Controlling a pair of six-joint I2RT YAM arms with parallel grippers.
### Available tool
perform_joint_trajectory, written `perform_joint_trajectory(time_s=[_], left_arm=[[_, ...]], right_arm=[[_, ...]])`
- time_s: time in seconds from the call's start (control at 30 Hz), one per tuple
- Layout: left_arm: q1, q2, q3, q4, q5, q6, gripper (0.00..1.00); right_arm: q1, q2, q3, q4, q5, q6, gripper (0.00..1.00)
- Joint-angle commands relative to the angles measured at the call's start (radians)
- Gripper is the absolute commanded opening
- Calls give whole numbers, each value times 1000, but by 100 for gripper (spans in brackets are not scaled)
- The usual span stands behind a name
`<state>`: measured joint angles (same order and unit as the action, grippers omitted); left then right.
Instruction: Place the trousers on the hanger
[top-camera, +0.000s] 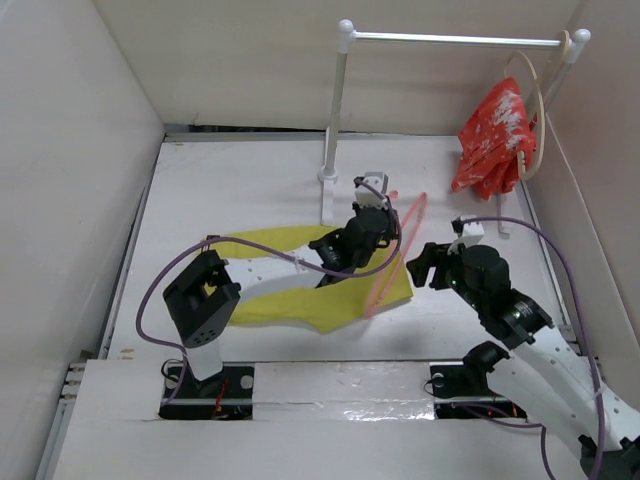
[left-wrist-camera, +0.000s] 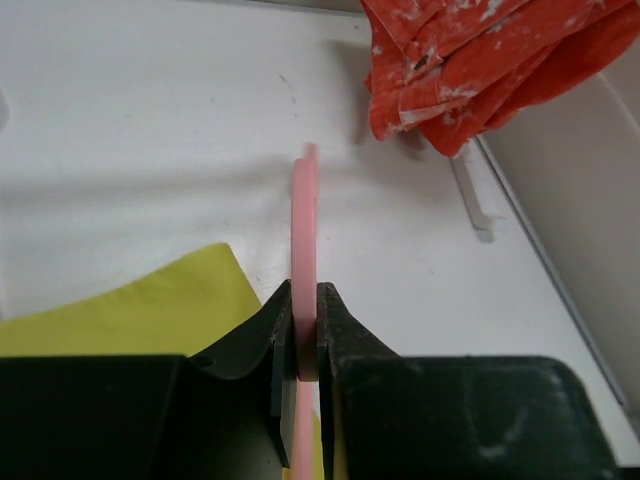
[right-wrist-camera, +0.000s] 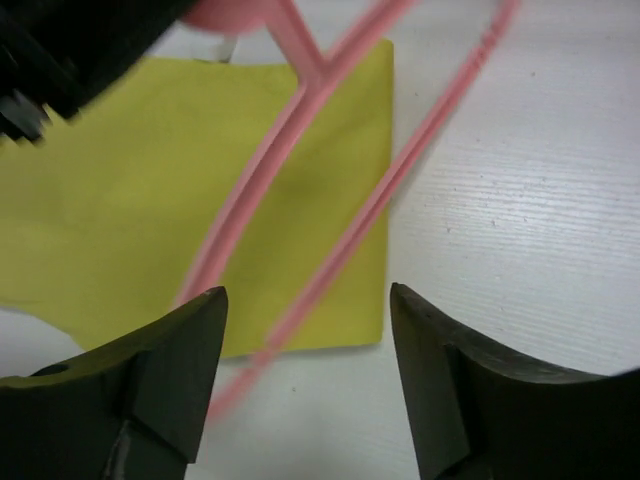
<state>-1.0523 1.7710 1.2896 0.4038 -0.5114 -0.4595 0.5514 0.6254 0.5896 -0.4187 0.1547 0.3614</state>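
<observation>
The mustard-yellow trousers (top-camera: 330, 300) lie flat on the table in front of the arms. The thin pink hanger (top-camera: 398, 252) slants over their right end, with its lower end over the cloth. My left gripper (top-camera: 378, 222) is shut on the hanger near its top; in the left wrist view its pads (left-wrist-camera: 283, 340) pinch the pink bar (left-wrist-camera: 305, 220) edge-on, with the trousers (left-wrist-camera: 140, 310) below left. My right gripper (top-camera: 425, 266) is open and empty just right of the hanger; in the right wrist view (right-wrist-camera: 308, 315) it hovers over the hanger's lower bars (right-wrist-camera: 345, 245) and the trousers' corner (right-wrist-camera: 120, 220).
A white clothes rail (top-camera: 450, 40) on a post (top-camera: 335, 120) stands at the back. A red patterned garment (top-camera: 495, 135) hangs on a beige hanger (top-camera: 540, 110) at its right end and also shows in the left wrist view (left-wrist-camera: 480, 60). White walls enclose the table.
</observation>
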Motion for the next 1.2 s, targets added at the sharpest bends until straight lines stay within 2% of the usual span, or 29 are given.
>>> perform_joint_trajectory(time_s=[0.0, 0.17, 0.3, 0.33, 0.37, 0.43, 0.57, 0.67, 0.7, 0.73, 0.77, 0.83, 0.87, 1.0, 1.17], left_arm=[[-47, -100, -128, 180, 33, -177, 0], [-86, -110, -256, 320, -25, -323, 0], [-113, -105, -337, 389, -111, -453, 0], [-127, -102, -351, 411, -140, -482, 0], [-158, -97, -355, 417, -236, -490, 0], [-167, -82, -343, 353, -317, -522, 0], [-167, -59, -374, 355, -429, -567, 0], [-137, -41, -388, 354, -434, -570, 0], [-124, -38, -395, 369, -427, -574, 0], [-124, -35, -412, 380, -418, -571, 0], [-124, -31, -420, 392, -408, -568, 0], [-114, -19, -427, 403, -391, -558, 0], [-114, -16, -426, 399, -391, -556, 0], [-114, -5, -441, 392, -392, -567, 0], [-104, 7, -443, 377, -389, -562, 0]], right_arm=[[18, -82, 15, 11, -9, 13, 75], [8, -105, 39, -8, 9, 13, 74], [-25, -50, 35, 26, -32, -10, 39], [-36, -20, 33, 44, -38, -15, 20], [-59, -3, 30, 53, -41, -15, 12], [-85, 31, 16, 75, -72, -21, 0], [-151, 94, -43, 145, -147, -22, 0], [-202, 111, -123, 280, -250, -32, 3], [-231, 155, -131, 303, -301, -35, 8], [-241, 189, -129, 340, -329, -50, 22], [-242, 219, -126, 362, -345, -55, 29], [-252, 320, -111, 386, -366, -56, 40], [-263, 354, -96, 402, -369, -56, 42], [-263, 520, -79, 532, -428, -53, 44], [-275, 674, -68, 629, -380, -22, 46]])
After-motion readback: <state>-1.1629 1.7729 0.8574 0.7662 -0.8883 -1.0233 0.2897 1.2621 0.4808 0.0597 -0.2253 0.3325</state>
